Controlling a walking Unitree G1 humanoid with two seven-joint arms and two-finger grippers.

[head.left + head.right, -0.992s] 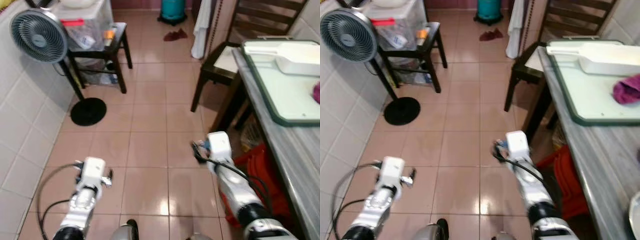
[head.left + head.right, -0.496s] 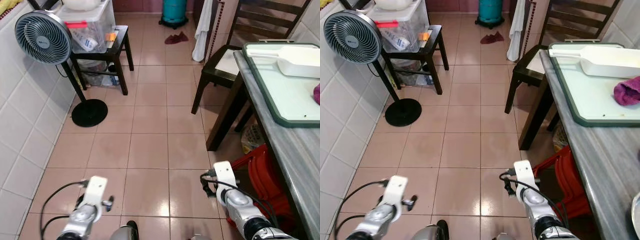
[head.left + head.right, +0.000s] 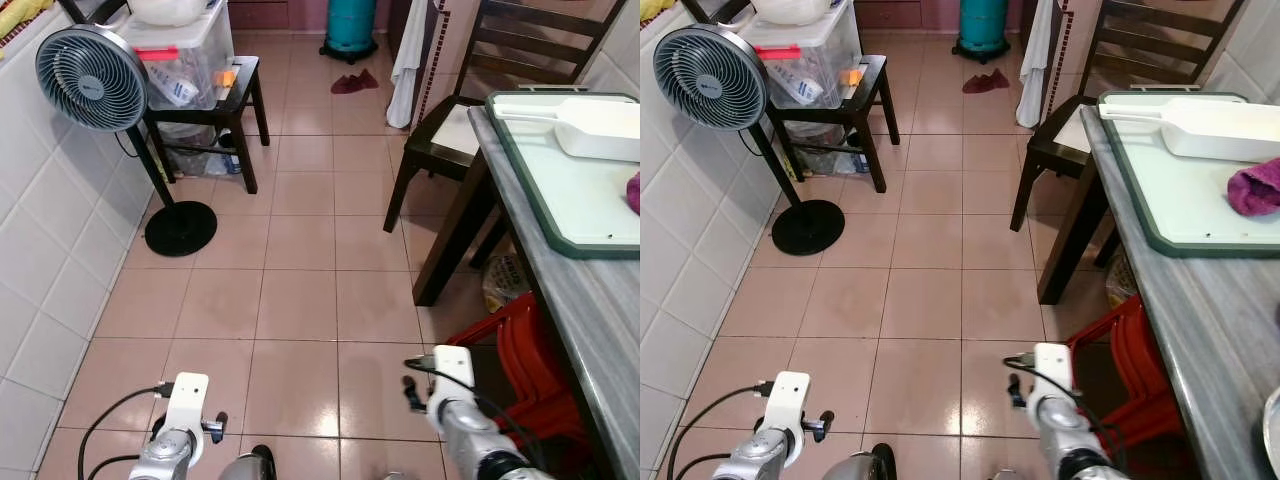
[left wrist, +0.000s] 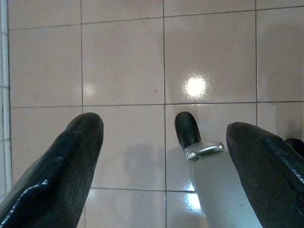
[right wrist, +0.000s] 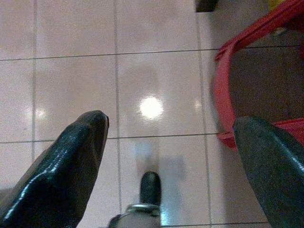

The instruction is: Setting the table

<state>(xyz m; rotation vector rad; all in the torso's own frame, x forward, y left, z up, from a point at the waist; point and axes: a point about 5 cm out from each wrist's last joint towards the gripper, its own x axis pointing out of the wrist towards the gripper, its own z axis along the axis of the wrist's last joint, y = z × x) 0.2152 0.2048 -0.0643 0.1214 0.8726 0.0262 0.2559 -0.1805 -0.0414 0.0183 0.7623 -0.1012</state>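
Note:
A grey stone table (image 3: 1210, 330) runs along the right side. On it lies a green-rimmed white mat (image 3: 1180, 190) carrying a long white scoop-shaped dish (image 3: 1210, 125) and a crumpled magenta cloth (image 3: 1255, 188). A pale plate rim (image 3: 1272, 425) peeks in at the table's near end. Both arms hang low over the tiled floor, away from the table: left arm (image 3: 185, 400), right arm (image 3: 450, 375). My left gripper (image 4: 164, 128) is open above bare tiles. My right gripper (image 5: 171, 123) is open too, nothing between its fingers.
A red plastic stool (image 3: 525, 360) sits under the table beside my right arm. A dark wooden chair (image 3: 455, 120) stands at the table's far end. On the left are a tiled wall, a standing fan (image 3: 90, 75) and a black side table (image 3: 215, 95) holding a plastic box.
Both arms have dropped lower and drawn back toward my body. The head view has shifted slightly, so the room sits a little differently in the picture.

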